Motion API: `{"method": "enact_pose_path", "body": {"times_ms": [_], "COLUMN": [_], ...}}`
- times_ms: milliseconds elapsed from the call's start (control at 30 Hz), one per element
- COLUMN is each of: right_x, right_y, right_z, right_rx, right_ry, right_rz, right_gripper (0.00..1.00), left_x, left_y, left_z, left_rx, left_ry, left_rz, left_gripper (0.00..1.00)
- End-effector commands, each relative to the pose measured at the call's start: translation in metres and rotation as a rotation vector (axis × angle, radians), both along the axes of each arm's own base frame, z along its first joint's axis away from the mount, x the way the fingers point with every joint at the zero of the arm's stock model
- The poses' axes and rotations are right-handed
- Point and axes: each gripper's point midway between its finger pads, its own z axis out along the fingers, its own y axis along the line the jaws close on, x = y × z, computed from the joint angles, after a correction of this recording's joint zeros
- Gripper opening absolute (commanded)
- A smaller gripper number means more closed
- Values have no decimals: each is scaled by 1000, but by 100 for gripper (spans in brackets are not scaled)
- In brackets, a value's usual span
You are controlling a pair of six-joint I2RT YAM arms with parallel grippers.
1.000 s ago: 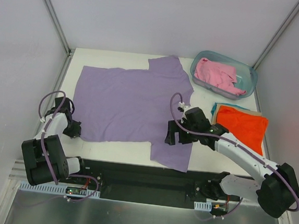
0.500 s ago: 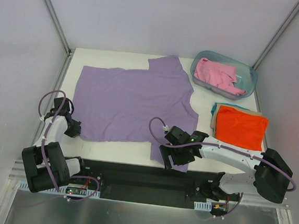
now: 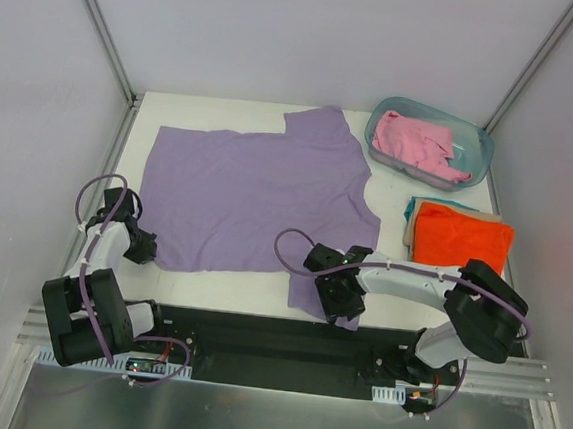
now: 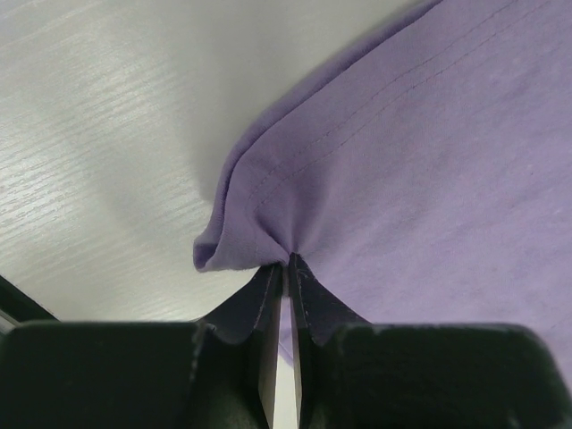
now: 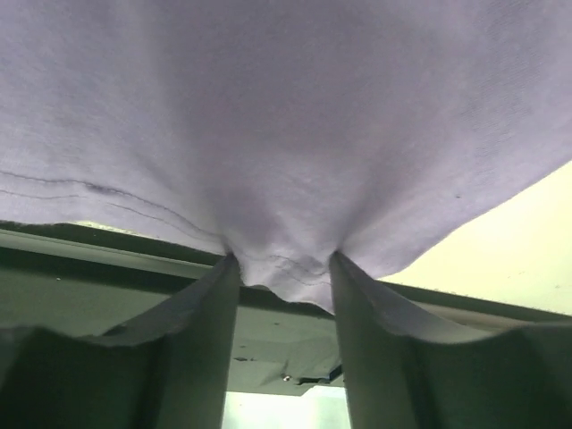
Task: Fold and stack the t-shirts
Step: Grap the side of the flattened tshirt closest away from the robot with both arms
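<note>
Top external view: the lavender t-shirt point(image 3: 248, 196) lies spread flat over the left and middle of the table point(image 3: 230, 288), leaving bare strips along the left and front edges. An orange t-shirt point(image 3: 461, 245) lies folded on a teal t-shirt point(image 3: 448, 204) by the right edge, and a pink t-shirt point(image 3: 413, 140) sits crumpled in the tub point(image 3: 479, 141) at the back right corner. The left gripper point(image 4: 288, 268) is pinched tight on the lavender shirt's front-left hem corner, while the right gripper point(image 5: 281, 268), at the front edge, has its jaws apart with the near sleeve's hem bunched between them.
</note>
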Motion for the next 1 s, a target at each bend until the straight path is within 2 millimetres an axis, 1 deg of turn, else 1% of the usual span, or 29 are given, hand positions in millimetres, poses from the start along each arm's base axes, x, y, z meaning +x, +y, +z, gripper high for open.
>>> {"method": "enact_pose_path", "body": {"times_ms": [0,100,167,200,267,367,467,500,533,567,700,833,900,967], "right_x": [7,8,6,4,1,-8,-20,-28,-32,-39,-57,-61,-61,-63], "right_y": [3,12,14,12,7,3,-1,1,-1,0,6,-2,0,8], "right_z": [-5,-7,-11,-12,-11,-6,1,5,5,7,21,29,37,44], "right_rx": [-27,9,17,8,-9,-7,12,38,41,57,135,128,155,209], "right_ry": [-30,-36,-24,-15,-4,15,44,76,89,122,182,183,177,185], "right_rz": [-67,-103,-121,-122,-111,-92,-67,-60,-55,-45,4,24,36,51], "right_gripper": [39,31,24,22,13,8,1,1,1,1,1,1,1,1], "left_x": [2,0,-2,-2,0,2,-6,-9,-12,-12,-15,-20,-22,-26], "left_y": [4,4,4,5,4,2,5,5,4,4,0,-4,-4,-4], "left_z": [1,-2,-3,-3,-2,1,0,-2,-4,-2,-3,-1,2,8], "left_rx": [2,0,-1,1,-3,-12,6,6,1,3,-11,-24,-22,-12], "left_ry": [2,14,20,22,17,-5,-6,-6,-2,-17,-27,-30,-35,-50], "left_rz": [6,10,17,17,17,12,55,68,81,90,94,96,104,130], "left_gripper": [7,7,7,6,6,5,5,5,5,5,3,0,0,0]}}
